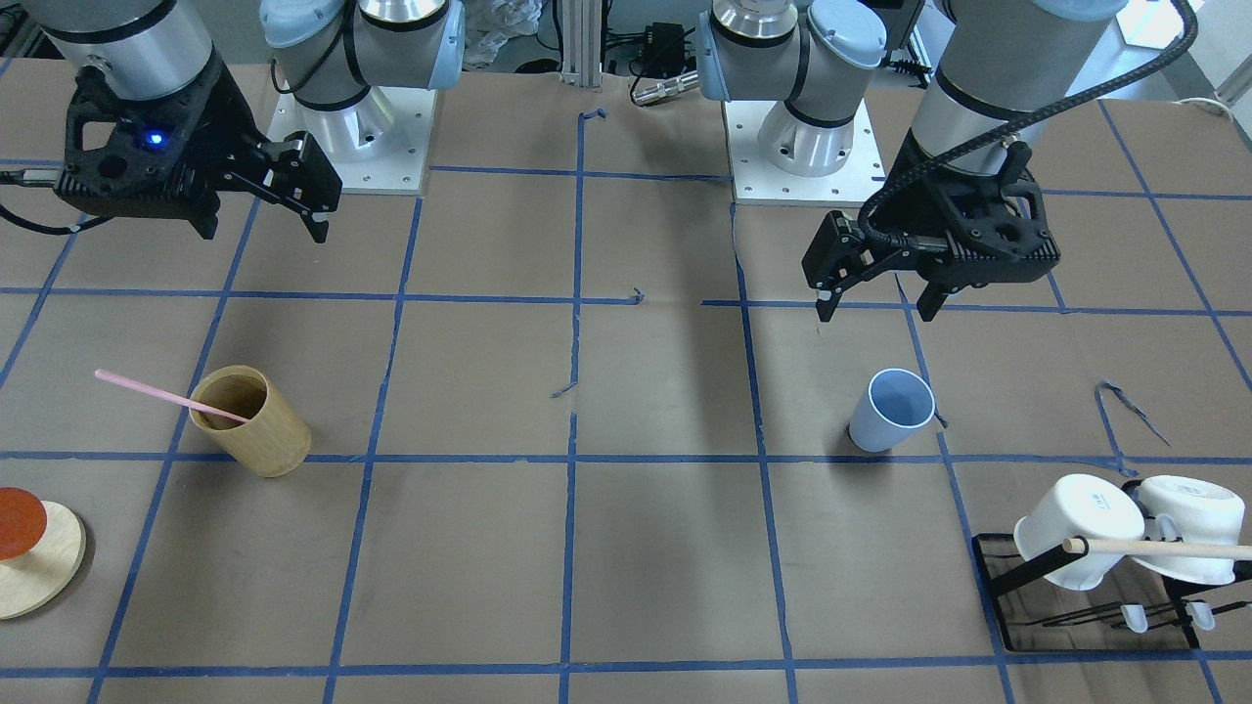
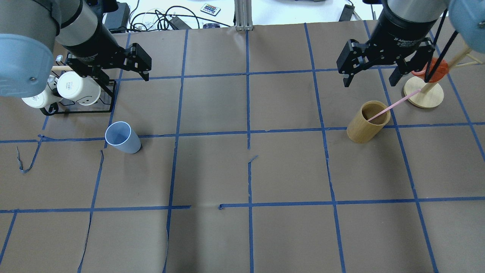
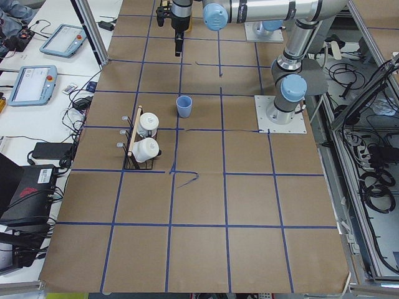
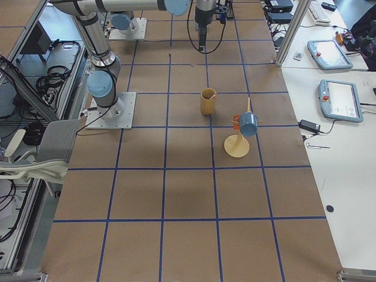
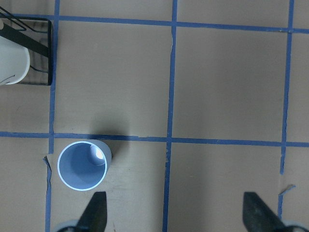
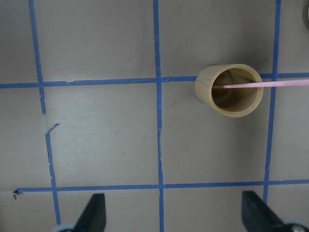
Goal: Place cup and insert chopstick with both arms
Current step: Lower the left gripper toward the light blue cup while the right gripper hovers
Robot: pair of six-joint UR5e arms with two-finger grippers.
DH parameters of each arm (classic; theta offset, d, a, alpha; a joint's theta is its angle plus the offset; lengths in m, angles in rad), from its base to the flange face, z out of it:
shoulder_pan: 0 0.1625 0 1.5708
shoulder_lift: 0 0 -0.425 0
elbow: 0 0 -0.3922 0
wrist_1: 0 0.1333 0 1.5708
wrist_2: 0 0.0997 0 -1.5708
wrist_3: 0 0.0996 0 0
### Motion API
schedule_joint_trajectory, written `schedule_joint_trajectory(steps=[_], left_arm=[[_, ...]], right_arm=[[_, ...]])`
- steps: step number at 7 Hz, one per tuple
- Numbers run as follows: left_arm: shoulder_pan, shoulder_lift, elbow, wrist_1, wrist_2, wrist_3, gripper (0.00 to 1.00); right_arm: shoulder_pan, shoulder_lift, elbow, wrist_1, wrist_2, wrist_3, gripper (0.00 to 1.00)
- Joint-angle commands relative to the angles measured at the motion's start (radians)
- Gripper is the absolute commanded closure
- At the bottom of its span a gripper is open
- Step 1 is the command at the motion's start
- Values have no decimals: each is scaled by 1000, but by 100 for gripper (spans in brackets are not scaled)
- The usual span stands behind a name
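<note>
By my judgement the work is not done yet: the light-blue plastic cup (image 2: pixel 122 137) stands upright on the brown-papered table (image 2: pixel 250 170), and the thin pink chopstick (image 2: pixel 394 103) leans inside the bamboo cylinder holder (image 2: pixel 365 125). My left gripper (image 1: pixel 876 303) and right gripper (image 2: pixel 368 81) hang above, spread wide and empty.

Brown table (image 2: pixel 288 170) gridded in blue tape (image 2: pixel 247 106), white side bench (image 4: pixel 346 188), tablets (image 4: pixel 339 100), grey chair (image 4: pixel 56 144)
</note>
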Motion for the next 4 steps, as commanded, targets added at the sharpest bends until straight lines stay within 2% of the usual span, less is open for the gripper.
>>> schedule_joint_trajectory(steps=[1, 4], left_arm=[[0, 2, -1, 0, 0, 1, 0], [2, 2, -1, 0, 0, 10, 0]], right_arm=[[0, 1, 1, 0, -1, 0, 0], [-1, 1, 1, 4, -1, 7, 0]])
